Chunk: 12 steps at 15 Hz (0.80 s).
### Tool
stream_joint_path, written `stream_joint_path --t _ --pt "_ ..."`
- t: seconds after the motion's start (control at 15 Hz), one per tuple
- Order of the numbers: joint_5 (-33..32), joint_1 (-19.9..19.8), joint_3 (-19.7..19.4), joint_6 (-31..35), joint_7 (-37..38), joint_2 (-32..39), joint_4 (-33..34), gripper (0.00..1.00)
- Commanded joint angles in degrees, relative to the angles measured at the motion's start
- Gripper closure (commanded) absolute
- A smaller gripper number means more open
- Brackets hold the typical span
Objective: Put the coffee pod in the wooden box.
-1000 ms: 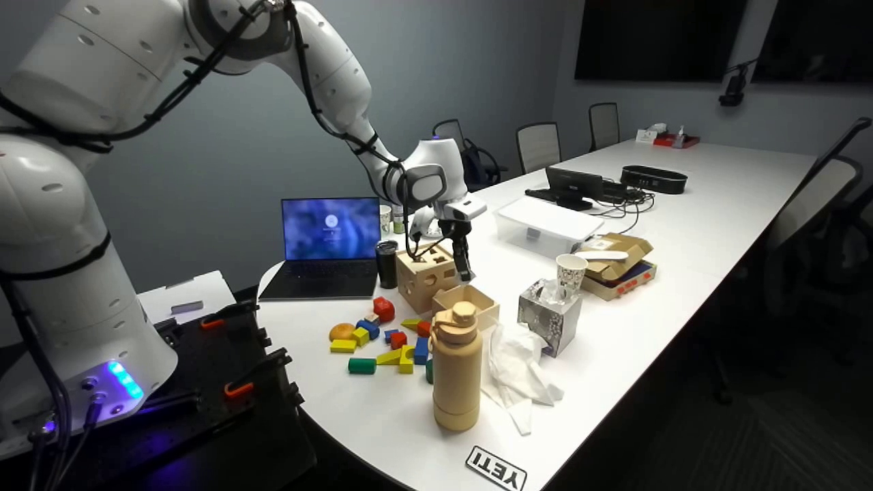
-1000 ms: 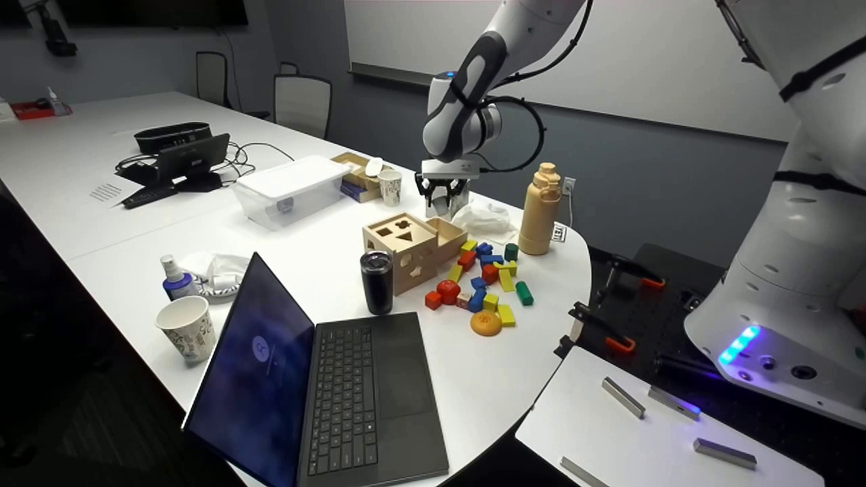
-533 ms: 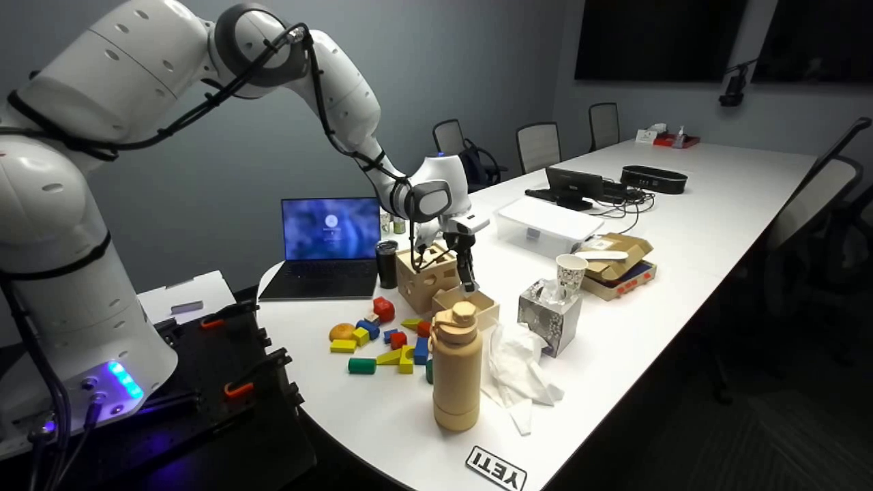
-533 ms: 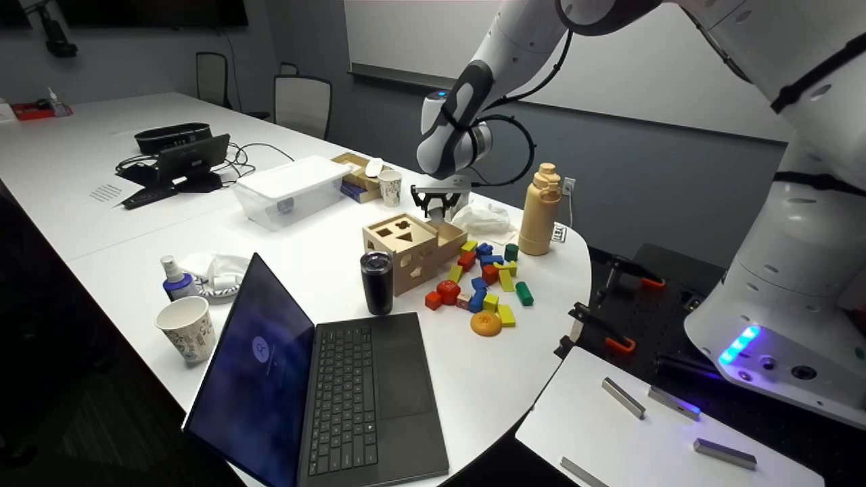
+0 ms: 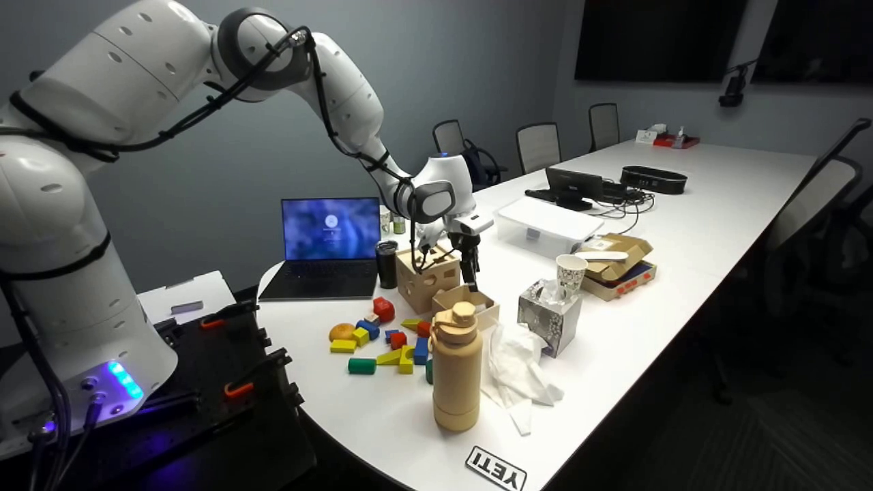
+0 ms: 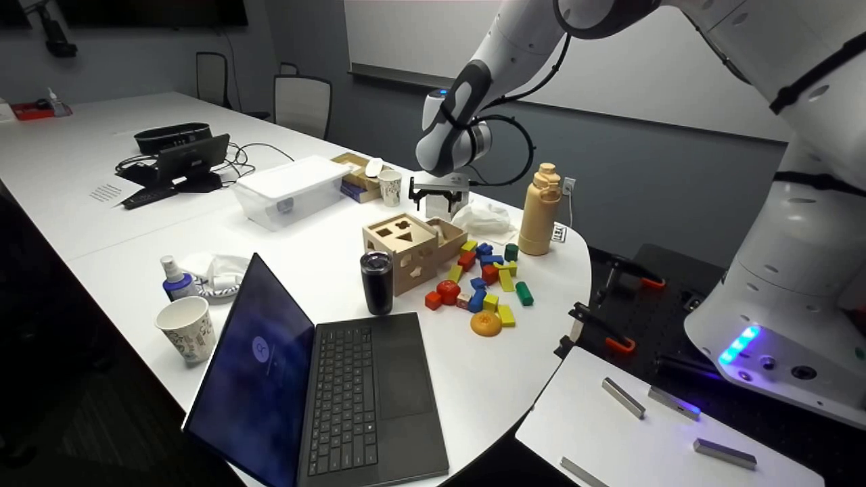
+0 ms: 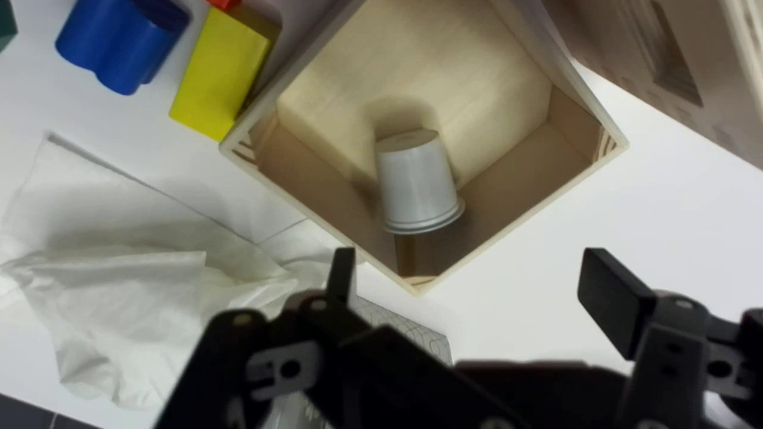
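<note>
- Grey wall (image 5: 464, 61) behind a long white table (image 5: 641, 286); dark screens (image 5: 661, 41) at upper right in an exterior view.
- Robot arm (image 5: 334, 78) stretches from the left edge to near the centre in an exterior view, wrist over the table.
- Gripper (image 7: 478, 289) spread wide, fingers (image 7: 343, 274) well apart in the lower half of the wrist view; bare table and one corner of the open wooden box (image 7: 495, 101) show between them.
- Coffee pod (image 7: 417, 179) inside that box, upper centre of the wrist view, apart from both fingers. Pale; narrow end toward the top of the frame, rimmed end toward the bottom. On its side or standing on the rim: cannot tell.
- Wooden cube (image 6: 406, 250) with cut-out holes just beside the box; whether they touch, cannot tell.
- Coloured blocks (image 6: 506, 280) strewn right of centre in an exterior view. Yellow block (image 7: 217, 71) just beside the box wall, upper left of the wrist view.
- Laptop (image 6: 379, 392) lit, lower left in an exterior view; black tumbler (image 6: 377, 284) upright between it and the cube.
- Tan bottle (image 5: 457, 368) upright, lower centre, partly hiding the box.
- Crumpled tissue (image 5: 515, 368) between bottle and tissue box (image 5: 551, 317), right of centre.
</note>
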Motion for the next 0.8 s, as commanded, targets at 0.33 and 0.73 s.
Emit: stream_joint_path --t 0.33,0.73 --pt "5.1 -1.7 7.1 2.1 -5.0 -22.5 -19.9 0.0" --pt "7.9 -3.1 11.0 -3.7 -6.7 -34.2 -28.6 0.0"
